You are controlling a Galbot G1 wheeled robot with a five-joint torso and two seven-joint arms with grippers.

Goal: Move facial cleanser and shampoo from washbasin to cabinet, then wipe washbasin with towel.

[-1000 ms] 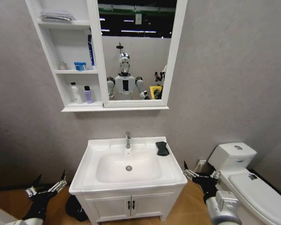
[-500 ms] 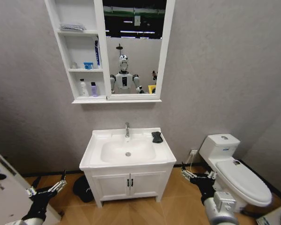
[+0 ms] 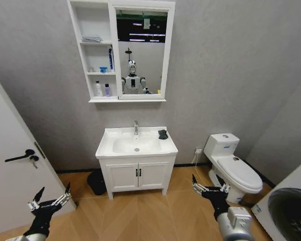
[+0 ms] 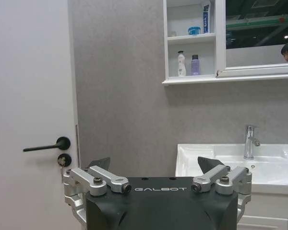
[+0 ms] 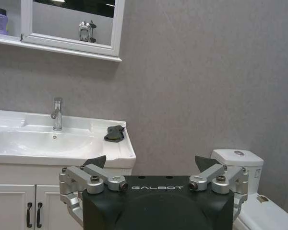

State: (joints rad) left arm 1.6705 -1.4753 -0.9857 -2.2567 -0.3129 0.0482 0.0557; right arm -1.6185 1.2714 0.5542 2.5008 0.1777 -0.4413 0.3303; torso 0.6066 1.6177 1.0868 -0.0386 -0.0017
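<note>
Floor room: I see open wood-plank floor (image 3: 140, 211) in front of the washbasin, between it and both grippers.
Door: a white door (image 3: 10, 170) with a black lever handle stands left of the washbasin, well apart from it.
Toilet: a white toilet (image 3: 231, 165) sits right of the washbasin, with a gap of floor between them.
Vanity: a white two-door unit (image 3: 136, 175) with black handles sits directly under the washbasin.
Cabinet: I read the cabinet (image 3: 93, 55) as a white wall-hung unit above the washbasin, with three open shelves at its left and a white-framed mirror (image 3: 140, 55) at its right.
Washbasin: the washbasin (image 3: 135, 143) is a white glossy rectangular top with an oval bowl; a chrome tap (image 3: 136, 127) stands at its rear centre.
Cabinet contents: a white bottle (image 4: 181, 63) and a purple bottle (image 4: 195, 64) stand side by side on the lowest shelf above the washbasin; a blue tub (image 4: 194, 30) and a blue-and-white tube (image 4: 206, 17) are on the middle shelf; a pale folded cloth (image 3: 92, 38) lies on the top shelf.
Towel: the towel (image 5: 114, 133), a dark crumpled cloth, lies on the washbasin rim at its right rear corner, right of the tap.
Left gripper: the left gripper (image 3: 50, 198) hangs low, well in front and left of the washbasin, fingers spread apart, holding nothing.
Right gripper: the right gripper (image 3: 208, 184) hangs low, in front and right of the washbasin, fingers spread apart, holding nothing.
</note>
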